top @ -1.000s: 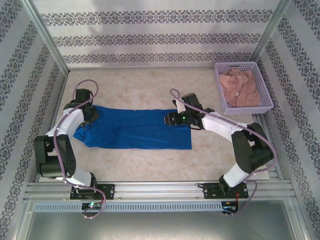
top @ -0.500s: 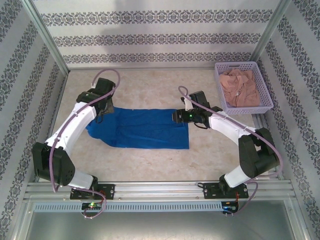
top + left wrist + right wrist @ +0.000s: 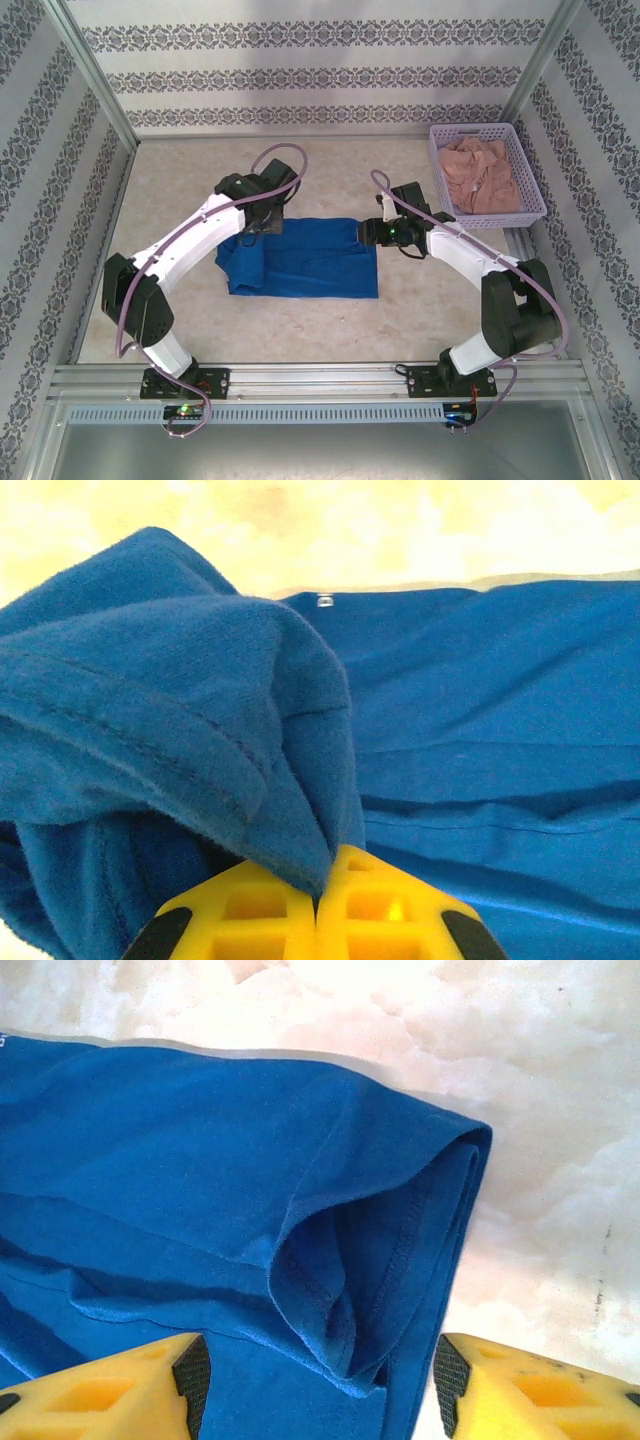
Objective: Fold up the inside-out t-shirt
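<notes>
Presently, t-shirt [image 3: 310, 268] lies partly folded on the worktop [image 3: 330, 170], left of the basket [image 3: 441, 172]. Left fingers [image 3: 250, 915] clench its bunched far end; right fingers [image 3: 120, 1385] stand parted above the basket-side edge, gripping nothing. Cloth judged light, limp, non-slippery: pinch seamed edges.

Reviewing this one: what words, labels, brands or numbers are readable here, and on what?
No legible text anywhere.
white speck at the edge of the blue t-shirt: too small to read.
patterned walls: ornament, no letters.
</notes>
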